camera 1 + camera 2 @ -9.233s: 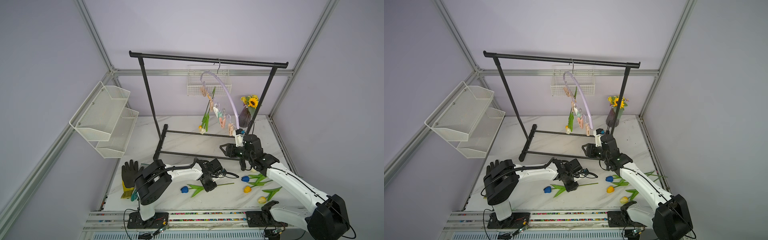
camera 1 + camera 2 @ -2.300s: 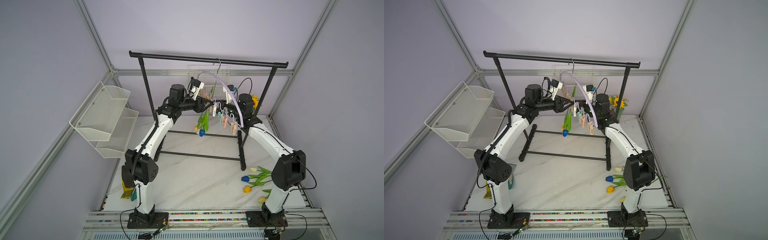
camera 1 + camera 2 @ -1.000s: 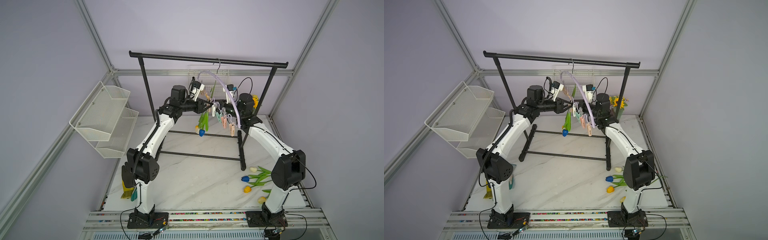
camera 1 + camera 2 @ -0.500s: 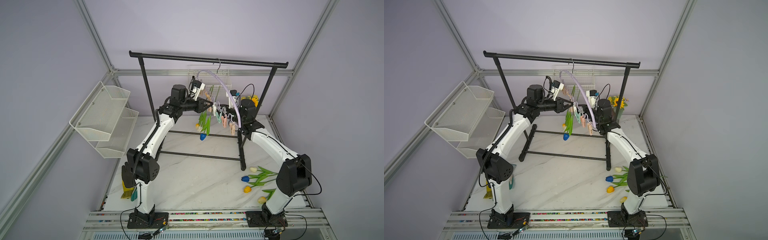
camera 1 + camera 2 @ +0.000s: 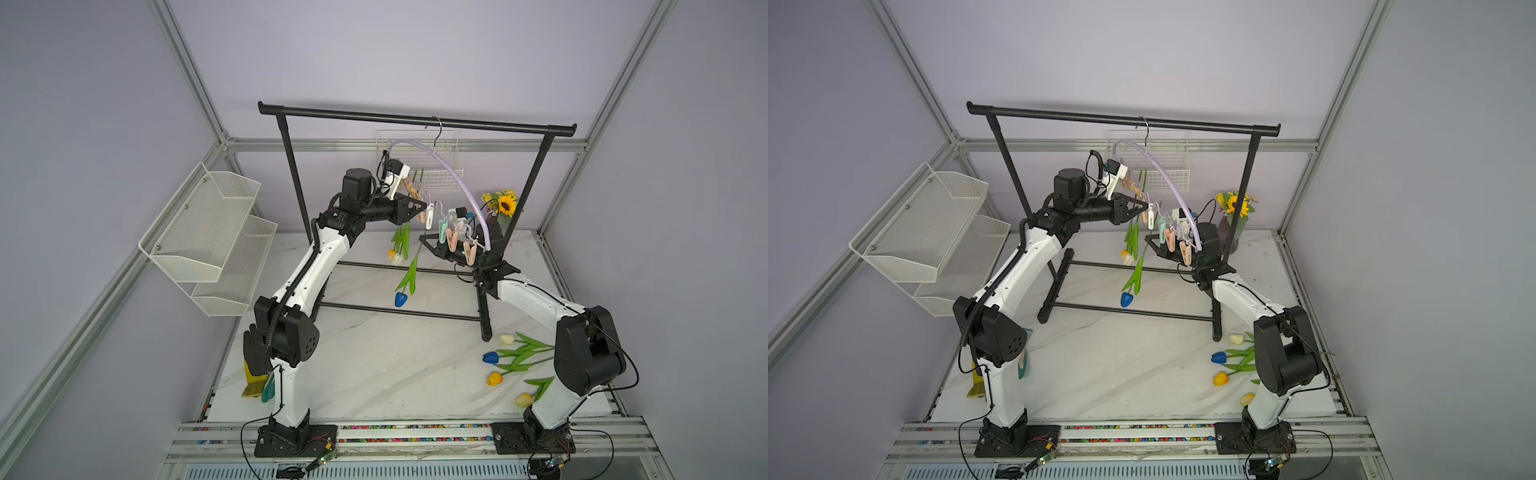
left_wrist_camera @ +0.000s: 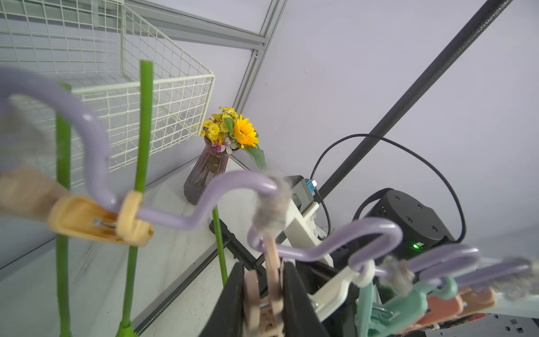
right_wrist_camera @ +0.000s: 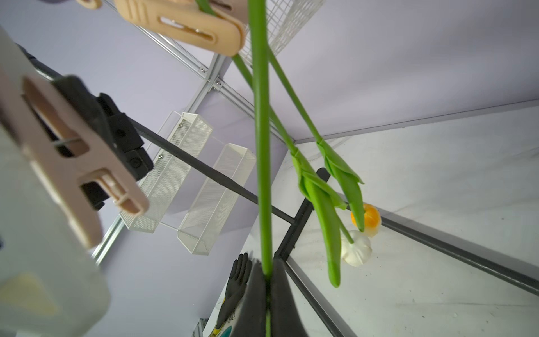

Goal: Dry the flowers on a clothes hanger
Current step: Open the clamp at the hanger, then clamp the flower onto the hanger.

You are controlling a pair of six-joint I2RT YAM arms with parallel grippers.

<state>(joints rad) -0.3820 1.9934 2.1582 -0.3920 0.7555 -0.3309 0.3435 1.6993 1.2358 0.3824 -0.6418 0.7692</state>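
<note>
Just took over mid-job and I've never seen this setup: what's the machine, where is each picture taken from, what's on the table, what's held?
The left arm and right arm are white robots fixed at the table's front edge. The two wide pictures come from two overhead cameras; the two close-ups from cameras on the wrists. The left tool squeezes a pink clothespin on the lilac hanger, hung on the black rack. The right tool is shut on the blue tulip's stem, head down. Two tulips hang pegged. Four tulips, a black glove and a sunflower vase are on the table.
</note>
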